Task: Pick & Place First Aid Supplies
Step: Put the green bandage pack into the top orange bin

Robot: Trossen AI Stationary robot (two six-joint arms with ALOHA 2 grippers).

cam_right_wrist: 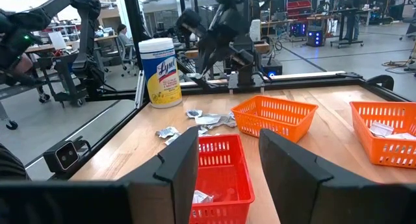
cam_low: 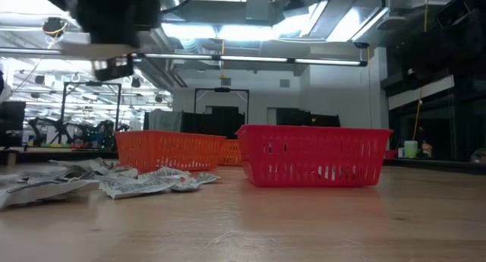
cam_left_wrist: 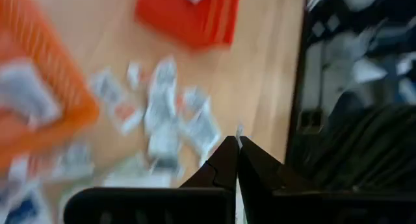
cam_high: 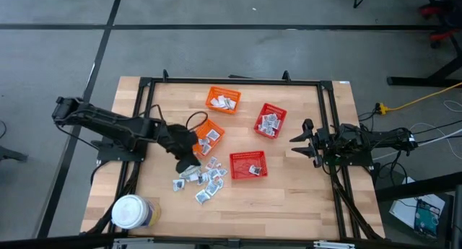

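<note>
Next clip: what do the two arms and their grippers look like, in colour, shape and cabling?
Both arms are black, built of slim jointed segments. The left gripper ends in two narrow dark fingers that taper to thin tips. The right gripper has two broad, flat, matte black fingers with squared edges. Dark cables loop beside the left arm, and more cables trail behind the right arm's base. No markings are legible.

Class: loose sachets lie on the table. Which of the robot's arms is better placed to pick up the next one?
Probably left. The left tool hangs over the loose sachets, fingers shut. The right tool waits open at the table's far side, beyond the red basket.
</note>
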